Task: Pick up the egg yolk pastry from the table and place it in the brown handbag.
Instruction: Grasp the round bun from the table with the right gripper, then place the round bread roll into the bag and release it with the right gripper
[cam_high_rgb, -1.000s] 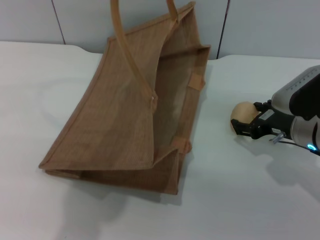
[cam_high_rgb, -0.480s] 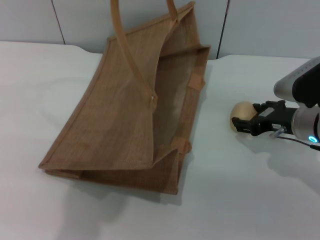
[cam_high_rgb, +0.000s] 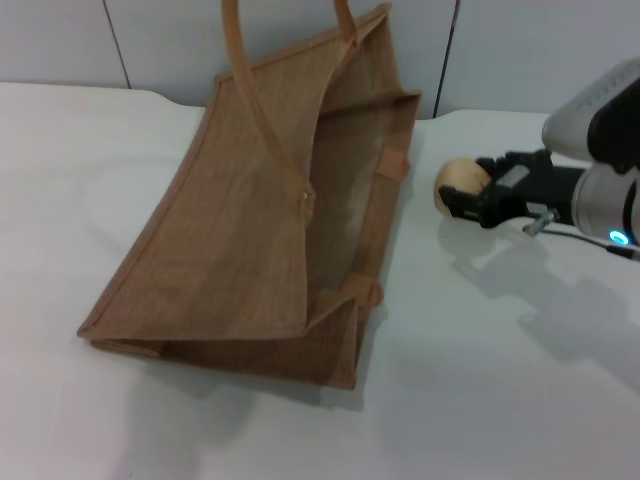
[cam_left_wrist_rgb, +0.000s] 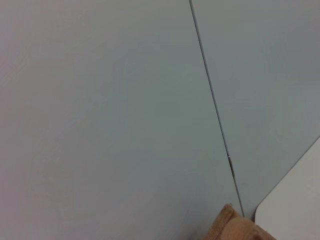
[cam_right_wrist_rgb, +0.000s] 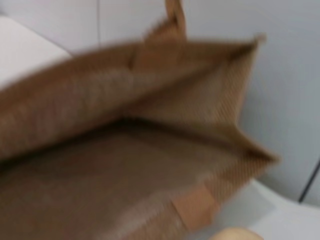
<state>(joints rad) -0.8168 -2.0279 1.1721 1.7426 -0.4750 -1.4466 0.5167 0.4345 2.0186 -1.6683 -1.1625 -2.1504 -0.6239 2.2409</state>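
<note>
The brown handbag (cam_high_rgb: 250, 220) lies on the white table (cam_high_rgb: 480, 380) with its mouth open toward the right; its handles rise at the back. My right gripper (cam_high_rgb: 468, 190) is shut on the egg yolk pastry (cam_high_rgb: 458, 180) and holds it above the table, just right of the bag's mouth. In the right wrist view the bag's open inside (cam_right_wrist_rgb: 125, 165) fills the picture and the top of the pastry (cam_right_wrist_rgb: 235, 234) shows at the edge. The left gripper is out of view; the left wrist view shows only wall, a corner of the bag (cam_left_wrist_rgb: 235, 227) and part of the white table.
A grey panelled wall (cam_high_rgb: 520, 50) runs behind the table. The right arm's shadow falls on the table under it (cam_high_rgb: 520, 280). Bare tabletop lies left of the bag (cam_high_rgb: 60, 180) and in front of it.
My right gripper has lifted the pastry off the table and carried it up and left, toward the bag's mouth. The bag has not moved.
</note>
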